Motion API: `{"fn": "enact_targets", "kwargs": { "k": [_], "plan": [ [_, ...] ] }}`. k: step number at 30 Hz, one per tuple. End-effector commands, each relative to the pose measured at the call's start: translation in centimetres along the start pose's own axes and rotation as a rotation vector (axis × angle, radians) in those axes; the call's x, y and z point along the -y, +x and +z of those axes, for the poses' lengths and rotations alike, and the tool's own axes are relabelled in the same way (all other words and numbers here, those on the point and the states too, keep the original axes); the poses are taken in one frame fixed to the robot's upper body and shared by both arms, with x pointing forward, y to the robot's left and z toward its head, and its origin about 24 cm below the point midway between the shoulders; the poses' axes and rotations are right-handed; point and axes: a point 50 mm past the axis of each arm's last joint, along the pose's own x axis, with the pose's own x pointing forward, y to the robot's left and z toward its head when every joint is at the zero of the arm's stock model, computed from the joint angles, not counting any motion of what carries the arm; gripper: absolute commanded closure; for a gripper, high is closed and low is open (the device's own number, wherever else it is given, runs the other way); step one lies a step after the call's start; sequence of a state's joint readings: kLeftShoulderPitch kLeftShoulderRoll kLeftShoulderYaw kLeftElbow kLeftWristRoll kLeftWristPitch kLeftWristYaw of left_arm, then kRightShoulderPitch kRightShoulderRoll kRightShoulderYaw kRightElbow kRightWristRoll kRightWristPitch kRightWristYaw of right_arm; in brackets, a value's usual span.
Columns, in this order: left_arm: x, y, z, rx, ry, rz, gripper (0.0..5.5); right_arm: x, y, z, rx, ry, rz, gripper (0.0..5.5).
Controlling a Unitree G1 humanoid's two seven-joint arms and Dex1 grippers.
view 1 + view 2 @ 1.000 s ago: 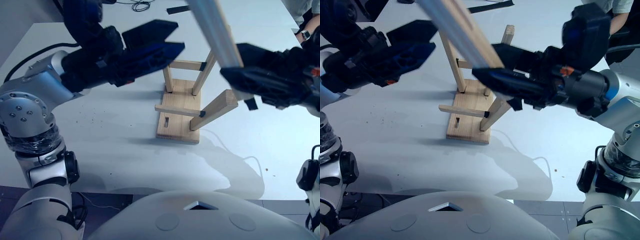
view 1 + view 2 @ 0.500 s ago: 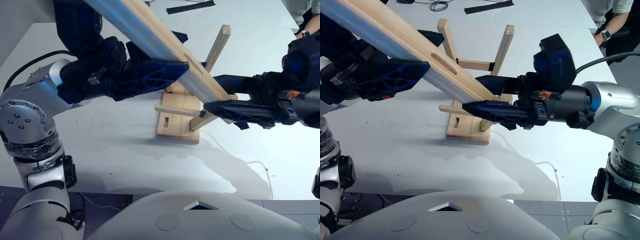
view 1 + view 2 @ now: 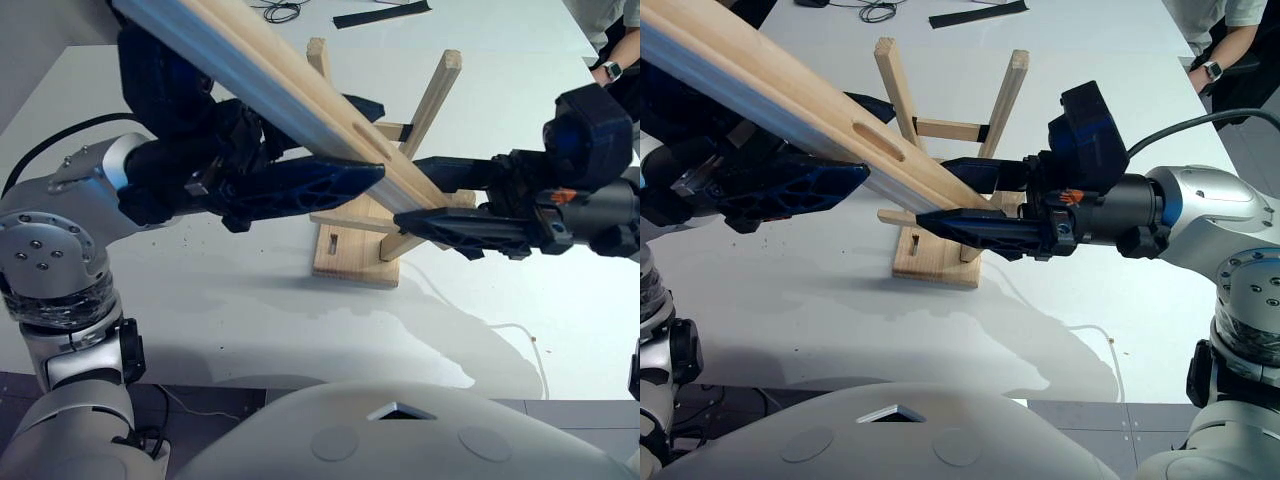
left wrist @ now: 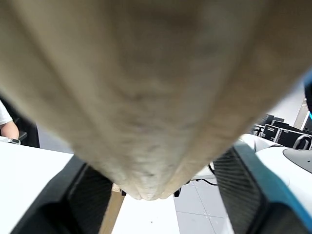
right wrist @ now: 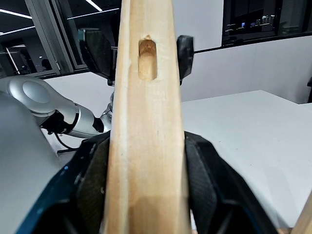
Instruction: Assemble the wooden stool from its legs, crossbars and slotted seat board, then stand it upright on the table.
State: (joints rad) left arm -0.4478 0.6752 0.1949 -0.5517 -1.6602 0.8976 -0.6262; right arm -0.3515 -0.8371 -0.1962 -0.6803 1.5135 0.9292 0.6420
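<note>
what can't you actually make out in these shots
1. The held leg: upper end cut off by the eye views' top edge; lower tip hidden between the right gripper jaws.
2. The seat board: middle and leg joints covered in the eye views by that leg and the left gripper.
3. Left wrist view: the leg, close to the lens, is blurred and blocks most of the table.

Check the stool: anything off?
One corner is legless: the near crossbar juts unsupported above the empty slot in the seat board. The missing leg is held slanted by the left pincer and right pincer.

Downward head stereo; close-up wrist cameras.
</note>
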Motion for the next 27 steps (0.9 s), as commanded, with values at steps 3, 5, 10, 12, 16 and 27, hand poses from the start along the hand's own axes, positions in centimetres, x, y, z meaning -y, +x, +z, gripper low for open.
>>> {"fn": "enact_targets", "kwargs": {
  "k": [3, 5, 10, 12, 16, 27],
  "plan": [
    [0.0, -0.3, 0.1, -0.004, 0.010, 0.003, 3.29, 0.2, -0.2, -0.2, -0.044, -0.023, -0.017, 3.43],
    [0.0, -0.4, 0.1, -0.014, 0.010, 0.006, 3.30, 0.2, -0.2, -0.3, -0.050, -0.027, -0.017, 3.43],
    [-0.1, -0.7, -0.8, -0.075, 0.012, 0.016, 3.31, 0.3, -0.2, -0.5, -0.078, -0.047, -0.027, 3.43],
    [-0.1, -0.8, -1.1, -0.088, 0.014, 0.018, 3.31, 0.3, -0.2, -0.6, -0.086, -0.052, -0.027, 3.43],
    [-0.2, -1.1, -1.5, -0.118, 0.022, 0.022, 3.32, 0.2, -0.2, -0.5, -0.088, -0.065, -0.023, 3.43],
    [-0.6, -1.3, -1.1, -0.106, 0.065, 0.044, 3.43, 0.5, -0.4, -1.1, -0.137, -0.083, -0.069, 2.82]
  ]
}}
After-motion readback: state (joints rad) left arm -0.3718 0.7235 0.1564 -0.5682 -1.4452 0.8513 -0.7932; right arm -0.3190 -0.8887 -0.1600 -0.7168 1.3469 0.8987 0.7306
